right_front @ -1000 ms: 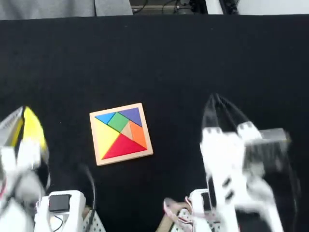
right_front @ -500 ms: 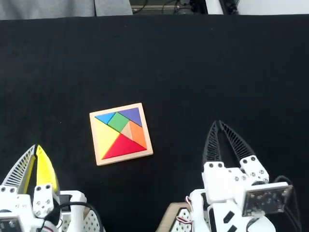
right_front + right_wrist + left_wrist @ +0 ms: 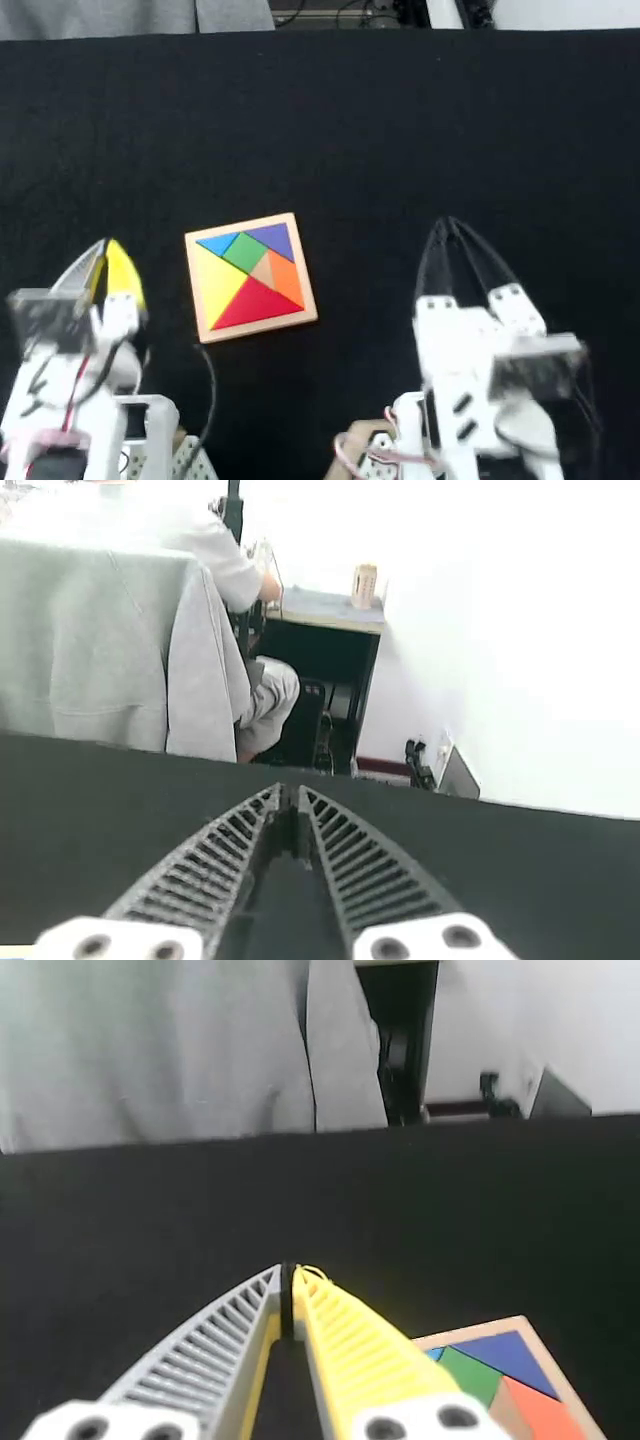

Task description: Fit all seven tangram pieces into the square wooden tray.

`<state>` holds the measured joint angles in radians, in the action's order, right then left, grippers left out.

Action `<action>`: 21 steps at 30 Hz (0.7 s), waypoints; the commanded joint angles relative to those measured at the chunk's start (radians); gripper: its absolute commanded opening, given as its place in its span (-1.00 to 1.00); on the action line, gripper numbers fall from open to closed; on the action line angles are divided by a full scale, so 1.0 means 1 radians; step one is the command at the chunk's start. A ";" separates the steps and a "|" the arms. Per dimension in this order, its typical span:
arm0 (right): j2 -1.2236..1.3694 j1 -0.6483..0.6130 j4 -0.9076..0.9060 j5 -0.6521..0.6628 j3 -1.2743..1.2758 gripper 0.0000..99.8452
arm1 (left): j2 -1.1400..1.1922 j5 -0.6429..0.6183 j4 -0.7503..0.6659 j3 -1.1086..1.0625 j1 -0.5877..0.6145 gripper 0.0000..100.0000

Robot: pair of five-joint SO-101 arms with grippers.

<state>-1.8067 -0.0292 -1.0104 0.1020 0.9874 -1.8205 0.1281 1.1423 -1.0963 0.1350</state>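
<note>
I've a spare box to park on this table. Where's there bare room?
The far half of the table, beyond the tray, is bare, as is the stretch between tray and right gripper. It is tight between the left gripper and the tray, and at the near edge by the arm bases.

Bare black worktop (image 3: pixel 400 130) spans the whole far edge and the gap between the square wooden tray (image 3: pixel 260 327) and the right gripper (image 3: pixel 447 224), whereas the left gripper (image 3: pixel 108 245), near the tray's left-edge side, narrows the passage there.
</note>
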 commanded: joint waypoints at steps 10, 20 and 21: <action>-0.088 -0.006 0.430 0.009 0.529 -0.97 | -0.005 -0.006 -0.519 -0.507 0.091 -0.94; -0.077 -0.011 0.491 0.002 0.699 -0.97 | 0.008 -0.002 -0.414 -0.604 0.091 -0.94; -0.077 -0.011 0.485 0.002 0.699 -0.97 | 0.006 -0.002 -0.405 -0.604 0.091 -0.94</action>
<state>-1.8067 -0.0322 -0.5025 0.1005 1.6855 -1.8113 0.1281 0.7096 -1.6794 0.2209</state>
